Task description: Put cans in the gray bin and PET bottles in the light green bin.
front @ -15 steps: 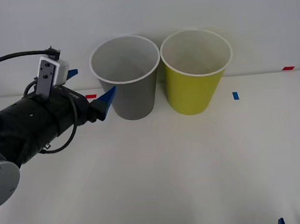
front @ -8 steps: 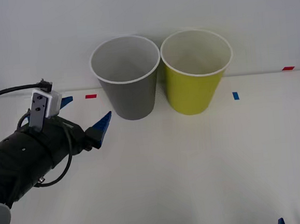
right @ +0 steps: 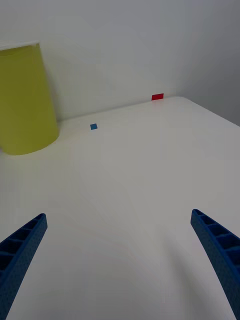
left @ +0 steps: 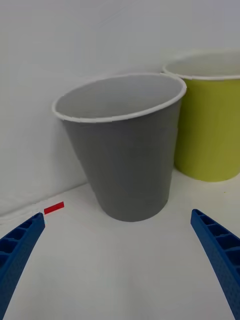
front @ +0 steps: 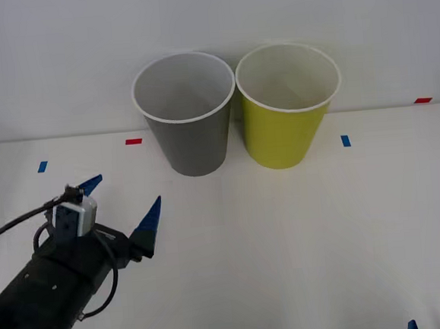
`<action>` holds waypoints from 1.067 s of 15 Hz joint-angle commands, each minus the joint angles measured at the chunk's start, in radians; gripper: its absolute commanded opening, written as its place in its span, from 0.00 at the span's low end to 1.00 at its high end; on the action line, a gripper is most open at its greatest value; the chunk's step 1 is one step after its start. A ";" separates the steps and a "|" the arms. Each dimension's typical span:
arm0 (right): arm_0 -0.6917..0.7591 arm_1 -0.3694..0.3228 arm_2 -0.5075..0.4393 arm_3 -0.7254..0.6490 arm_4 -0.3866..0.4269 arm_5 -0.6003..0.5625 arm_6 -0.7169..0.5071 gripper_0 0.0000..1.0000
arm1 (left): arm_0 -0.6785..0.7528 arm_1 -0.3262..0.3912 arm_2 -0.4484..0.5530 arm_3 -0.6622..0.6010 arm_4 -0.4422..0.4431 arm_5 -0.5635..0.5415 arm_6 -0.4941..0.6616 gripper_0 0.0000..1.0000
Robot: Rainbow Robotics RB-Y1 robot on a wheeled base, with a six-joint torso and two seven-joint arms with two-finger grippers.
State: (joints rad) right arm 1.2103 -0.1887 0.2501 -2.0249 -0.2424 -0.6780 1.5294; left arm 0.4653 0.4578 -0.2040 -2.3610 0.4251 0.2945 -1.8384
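Note:
The gray bin stands upright at the back of the table with the light green bin close on its right. Both also show in the left wrist view, gray bin in front and light green bin behind it. My left gripper hovers well above the table at the front left, open, nothing between its blue fingers. My right gripper is open over bare table, and the light green bin stands off to one side of it. The cans and PET bottles are out of view.
Small red and blue tape marks dot the white table. A white wall rises right behind the bins. A red mark sits near the table's far right edge.
My left arm has drawn back from beside the gray bin toward the front left of the table and dropped lower. Its fingers stay open. The bins have not moved.

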 commanded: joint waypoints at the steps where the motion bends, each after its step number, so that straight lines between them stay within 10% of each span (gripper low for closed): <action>1: 0.000 0.000 0.000 0.000 0.000 0.000 0.000 1.00 | 0.133 0.030 -0.049 0.006 -0.147 -0.143 0.156 1.00; 16: 0.000 0.000 0.000 0.000 0.000 0.000 0.000 1.00 | 0.569 -0.007 -0.089 0.192 -0.244 -0.752 0.166 1.00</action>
State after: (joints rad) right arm 1.2103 -0.1887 0.2501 -2.0249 -0.2424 -0.6780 1.5294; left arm 0.9996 0.4528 -0.2995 -2.1714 0.1763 -0.4307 -1.6705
